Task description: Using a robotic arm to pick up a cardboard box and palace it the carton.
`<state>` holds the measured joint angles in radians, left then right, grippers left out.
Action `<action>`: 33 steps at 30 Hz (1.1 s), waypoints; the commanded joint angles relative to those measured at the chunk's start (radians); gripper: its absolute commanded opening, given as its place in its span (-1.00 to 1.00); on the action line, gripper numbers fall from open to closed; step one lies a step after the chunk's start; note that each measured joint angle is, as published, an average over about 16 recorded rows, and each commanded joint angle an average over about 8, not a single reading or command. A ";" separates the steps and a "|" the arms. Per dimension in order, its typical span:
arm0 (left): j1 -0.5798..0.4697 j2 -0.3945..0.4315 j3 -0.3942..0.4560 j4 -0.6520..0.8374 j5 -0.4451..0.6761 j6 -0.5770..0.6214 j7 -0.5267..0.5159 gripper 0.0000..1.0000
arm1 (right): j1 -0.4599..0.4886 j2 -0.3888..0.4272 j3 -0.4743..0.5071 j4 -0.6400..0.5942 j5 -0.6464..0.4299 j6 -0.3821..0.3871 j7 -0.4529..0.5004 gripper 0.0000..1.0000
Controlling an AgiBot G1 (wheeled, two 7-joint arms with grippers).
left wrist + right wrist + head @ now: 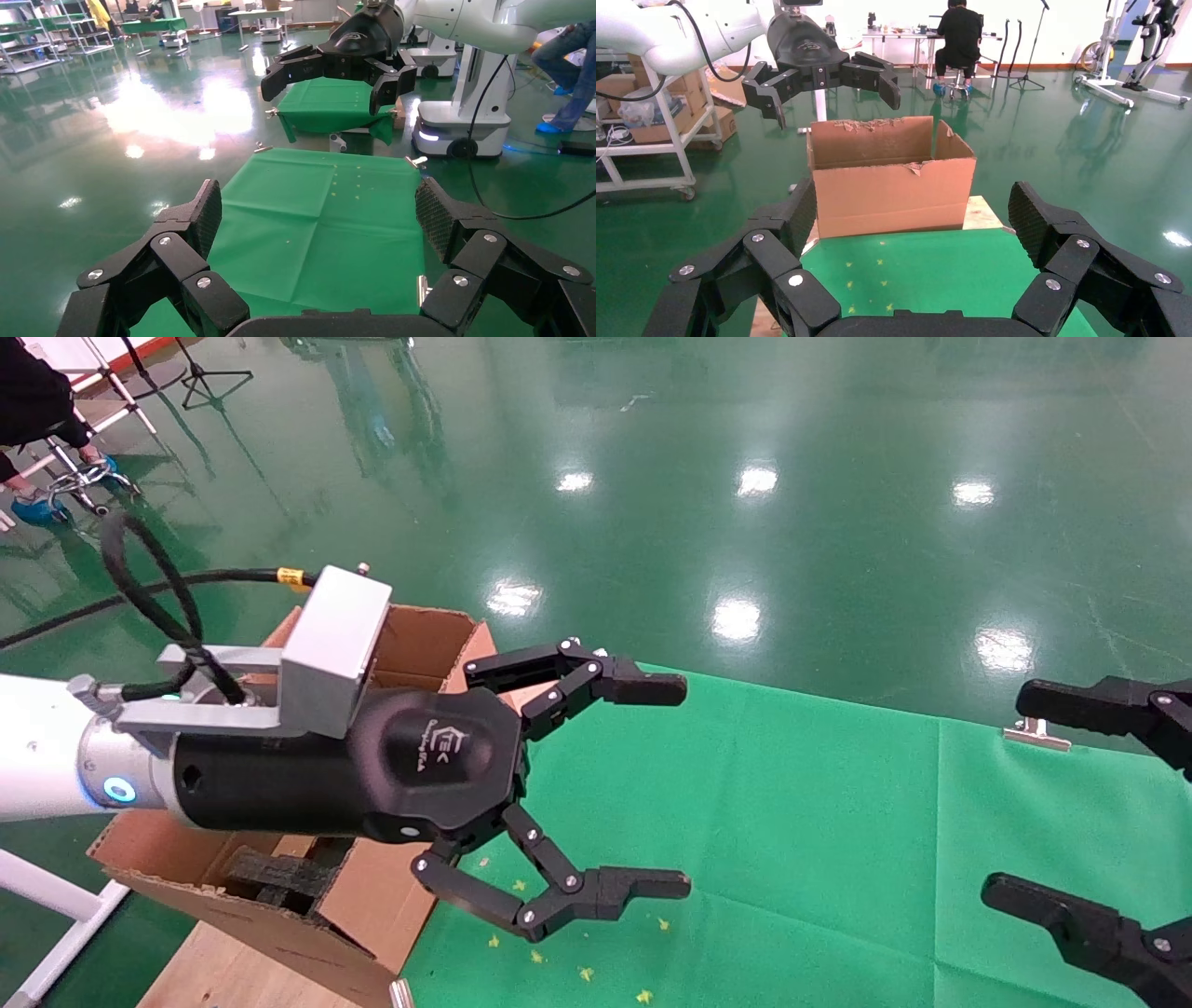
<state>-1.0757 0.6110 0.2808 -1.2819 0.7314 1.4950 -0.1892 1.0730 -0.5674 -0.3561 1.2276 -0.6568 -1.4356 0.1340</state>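
Nearest in the head view, the left gripper (684, 787) of the robotic arm (42, 752) is held above the left end of the green cloth (792, 840), just past the carton's edge, with its fingers (643, 688) spread wide and nothing between them. Behind and under the arm's wrist stands the carton (279, 887), flaps up, on a wooden board (223, 971); black foam (275, 873) is seen inside it, but no small box can be made out there, the arm covering much of the opening. The right gripper (1006, 803) is held at the cloth's right edge, also spread and empty. In neither wrist view is the cardboard box shown on the cloth. Whether it has been placed already or is yet to be fetched cannot be told. Beyond lies the glossy green floor (745, 449).
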 commanded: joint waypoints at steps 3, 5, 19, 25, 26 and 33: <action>0.000 0.000 0.000 0.000 0.000 0.000 0.000 1.00 | 0.000 0.000 0.000 0.000 0.000 0.000 0.000 1.00; 0.000 0.000 0.000 0.000 0.000 0.000 0.000 1.00 | 0.000 0.000 0.000 0.000 0.000 0.000 0.000 1.00; -0.001 0.000 0.000 0.001 0.001 0.000 0.000 1.00 | 0.000 0.000 0.000 0.000 0.000 0.000 0.000 1.00; -0.001 0.000 0.000 0.001 0.001 0.000 0.000 1.00 | 0.000 0.000 0.000 0.000 0.000 0.000 0.000 1.00; -0.001 0.000 0.000 0.001 0.001 0.000 0.000 1.00 | 0.000 0.000 0.000 0.000 0.000 0.000 0.000 1.00; -0.001 0.000 0.000 0.001 0.001 0.000 0.000 1.00 | 0.000 0.000 0.000 0.000 0.000 0.000 0.000 1.00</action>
<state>-1.0766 0.6110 0.2811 -1.2811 0.7320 1.4950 -0.1895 1.0730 -0.5674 -0.3561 1.2276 -0.6568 -1.4355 0.1340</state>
